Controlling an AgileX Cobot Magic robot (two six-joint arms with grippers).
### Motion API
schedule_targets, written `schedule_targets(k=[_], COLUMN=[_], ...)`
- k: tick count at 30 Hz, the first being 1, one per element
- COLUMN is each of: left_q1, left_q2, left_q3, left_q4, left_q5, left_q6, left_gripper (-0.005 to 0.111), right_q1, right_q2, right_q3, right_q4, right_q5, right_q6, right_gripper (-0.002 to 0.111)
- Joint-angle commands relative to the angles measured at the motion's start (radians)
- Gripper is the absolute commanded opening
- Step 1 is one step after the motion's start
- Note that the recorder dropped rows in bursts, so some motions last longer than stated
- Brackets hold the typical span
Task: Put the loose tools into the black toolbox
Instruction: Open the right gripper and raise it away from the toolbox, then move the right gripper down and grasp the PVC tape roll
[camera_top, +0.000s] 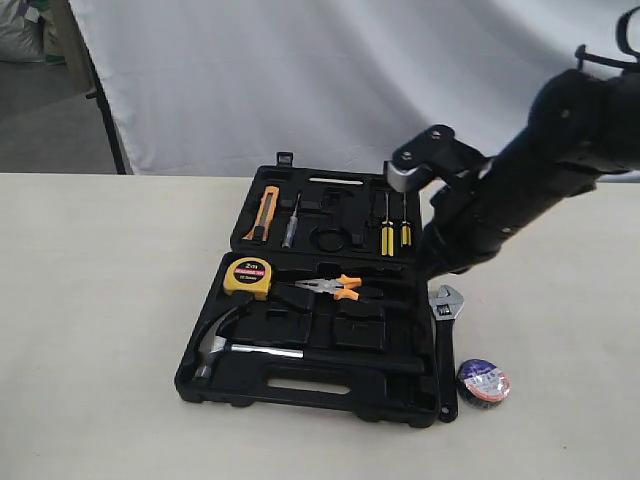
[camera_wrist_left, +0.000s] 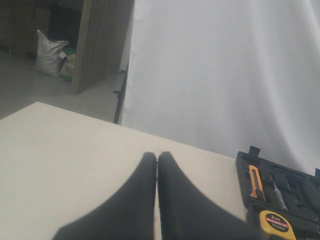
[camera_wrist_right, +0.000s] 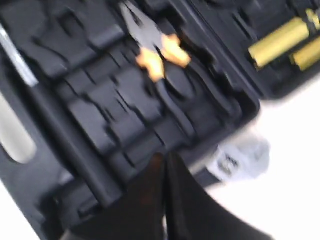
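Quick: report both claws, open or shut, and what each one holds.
Left claw: shut, holding nothing.
Right claw: shut, holding nothing.

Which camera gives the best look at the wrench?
The exterior view: the wrench lies whole and sharp beside the toolbox. The right wrist view catches only its blurred silver head; the left wrist view misses it.

Seen from outside, the right arm (camera_top: 520, 190) blocks the right edge of the black toolbox's (camera_top: 235, 383) far half. Motion blur smears the adjustable wrench (camera_wrist_right: 239, 159) at the right wrist. The left wrist view crops the toolbox, and the yellow tape measure's (camera_wrist_left: 274, 223) small print is unreadable.
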Motion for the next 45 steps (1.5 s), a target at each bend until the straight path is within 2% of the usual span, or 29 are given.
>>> schedule_targets(k=[1, 6, 28, 30, 34, 36, 38, 41, 45], left_q1=[0.025, 0.025, 0.025, 0.025, 0.025, 0.025, 0.025, 0.025, 0.025], left_q2=[-0.003, -0.003, -0.003, -0.003, -0.003, -0.003, -0.003, -0.003, -0.003], left_q3=[-0.003, -0.003, -0.003, -0.003, -0.003, -0.003, -0.003, -0.003, -0.003], left_q4=[0.004, 0.004, 0.004, 0.004, 0.004, 0.004, 0.004, 0.004, 0.004], left_q5=[-0.007, -0.007, -0.007, -0.007, -0.007, -0.007, -0.007, -0.007, -0.007], left_q6=[-0.005, -0.005, -0.005, -0.005, -0.005, -0.005, -0.005, -0.005, -0.005], left_gripper=[0.001, 0.001, 0.001, 0.001, 0.001, 0.001, 0.001, 0.001, 0.001], right_q1=[-0.088, -0.130, -0.128, -0.128, -0.128, -0.128, -0.128, -0.128, -0.126], right_q2=[-0.001, 0.041, 0.096, 0.096, 0.096, 0.094, 0.087, 0.063, 0.030], right_q3=[0.055, 0.060, 0.060, 0.060, 0.056, 0.050, 0.037, 0.038, 0.115], right_q4=[-0.004, -0.002, -0.014, -0.014, -0.014, -0.014, -0.016, -0.030, -0.037], right_q5=[-0.019, -0.002, -0.013, -0.004, 0.003, 0.021, 0.095, 0.180, 0.119], right_q6=[0.014, 0.097, 0.188, 0.190, 0.197, 0.177, 0.130, 0.120, 0.118], right_gripper=[0.000, 0.000, 0.000, 0.008, 0.044, 0.056, 0.062, 0.063, 0.063])
